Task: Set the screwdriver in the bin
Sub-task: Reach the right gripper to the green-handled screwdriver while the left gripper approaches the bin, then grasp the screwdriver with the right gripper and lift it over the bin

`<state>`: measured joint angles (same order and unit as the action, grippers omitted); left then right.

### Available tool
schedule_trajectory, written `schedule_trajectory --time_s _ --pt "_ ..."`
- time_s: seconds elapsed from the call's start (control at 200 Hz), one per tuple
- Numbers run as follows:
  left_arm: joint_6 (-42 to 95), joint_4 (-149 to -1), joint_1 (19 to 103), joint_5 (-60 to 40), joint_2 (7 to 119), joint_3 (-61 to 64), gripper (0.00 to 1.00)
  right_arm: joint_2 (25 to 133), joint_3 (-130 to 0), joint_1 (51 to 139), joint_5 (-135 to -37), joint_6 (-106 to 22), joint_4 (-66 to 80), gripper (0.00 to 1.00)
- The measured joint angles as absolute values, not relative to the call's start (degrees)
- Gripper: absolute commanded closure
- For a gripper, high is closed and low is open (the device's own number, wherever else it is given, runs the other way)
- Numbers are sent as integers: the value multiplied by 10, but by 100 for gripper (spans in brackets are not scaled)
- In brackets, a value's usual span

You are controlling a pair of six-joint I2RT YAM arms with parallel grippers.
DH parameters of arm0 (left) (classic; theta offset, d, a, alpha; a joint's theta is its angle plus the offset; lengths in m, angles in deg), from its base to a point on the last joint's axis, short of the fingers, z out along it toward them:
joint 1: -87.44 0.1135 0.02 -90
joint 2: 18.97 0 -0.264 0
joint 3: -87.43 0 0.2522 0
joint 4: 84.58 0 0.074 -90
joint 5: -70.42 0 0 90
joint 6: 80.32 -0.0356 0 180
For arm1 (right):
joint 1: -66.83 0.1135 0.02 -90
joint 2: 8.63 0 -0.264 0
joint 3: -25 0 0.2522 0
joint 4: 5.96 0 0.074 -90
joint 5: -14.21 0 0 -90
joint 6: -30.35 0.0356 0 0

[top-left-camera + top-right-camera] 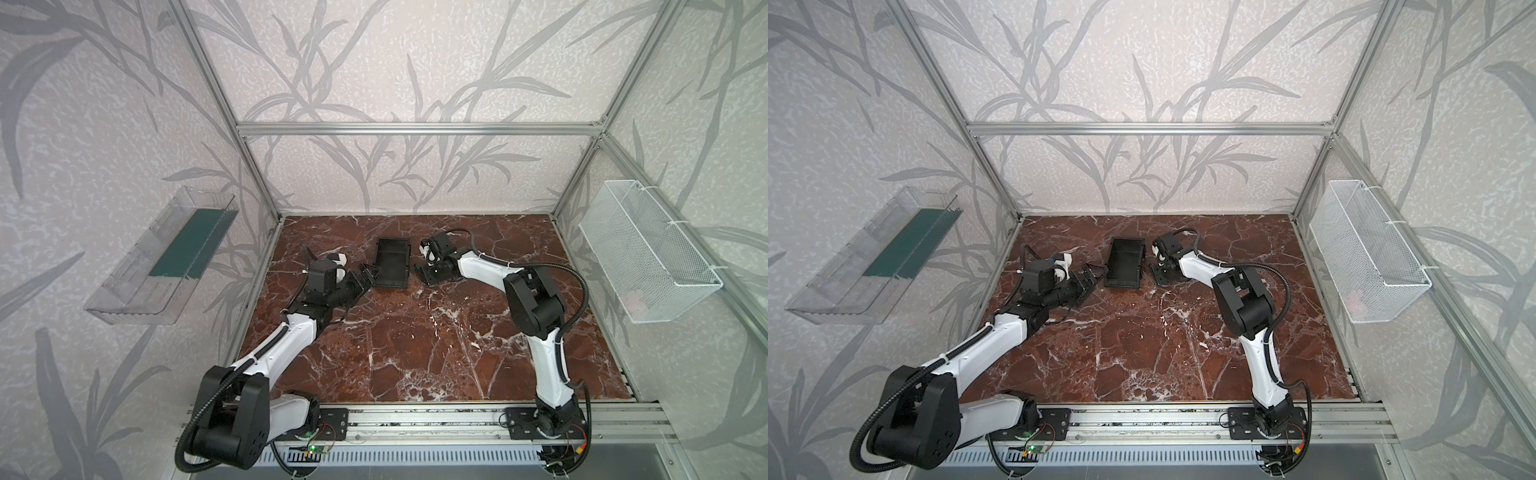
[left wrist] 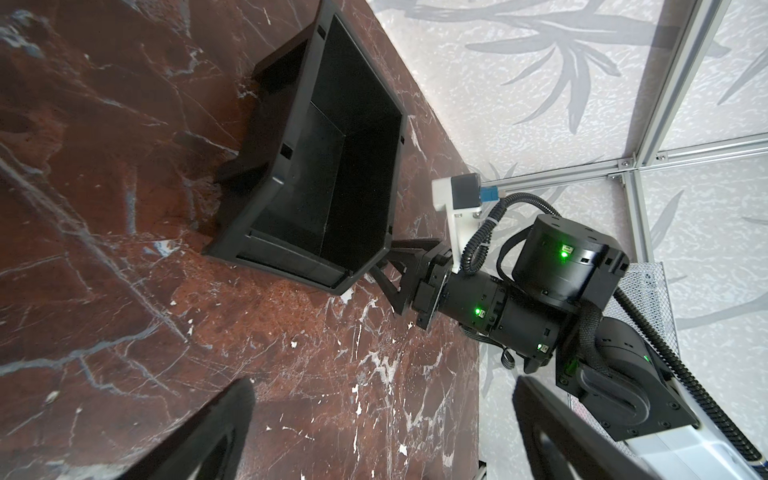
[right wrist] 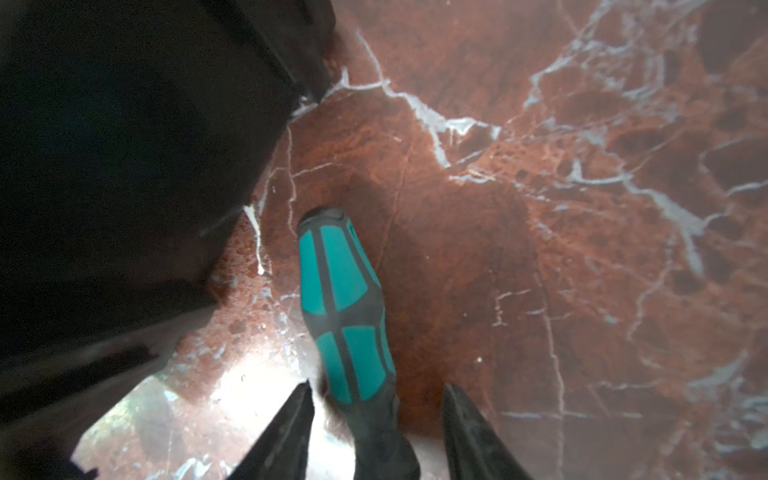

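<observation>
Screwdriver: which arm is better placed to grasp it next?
Right. The right gripper straddles the screwdriver handle, open jaws either side; the bin lies between it and the open left gripper.

We look into a robot test cell in a lab. An aluminium-profile frame [image 1: 415, 126] boxes in a marble-patterned tabletop [image 1: 415, 332], and leaf-print panels [image 1: 415, 62] serve as walls. The left arm [image 1: 286, 336] and right arm [image 1: 548, 374] are bolted to a front rail [image 1: 415, 417].
</observation>
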<state>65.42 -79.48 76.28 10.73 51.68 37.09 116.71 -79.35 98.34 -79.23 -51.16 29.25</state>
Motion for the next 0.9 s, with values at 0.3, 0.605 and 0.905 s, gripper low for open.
schedule_trajectory --time_s 0.3,0.605,0.905 --pt "676 -812 763 107 541 371 1 1137 -767 995 -741 -518 299 80" --pt "708 -820 764 128 535 342 1 1013 -758 995 -753 -500 248 84" --pt "717 -820 790 153 543 337 1 1087 -882 1000 -814 -387 197 85"
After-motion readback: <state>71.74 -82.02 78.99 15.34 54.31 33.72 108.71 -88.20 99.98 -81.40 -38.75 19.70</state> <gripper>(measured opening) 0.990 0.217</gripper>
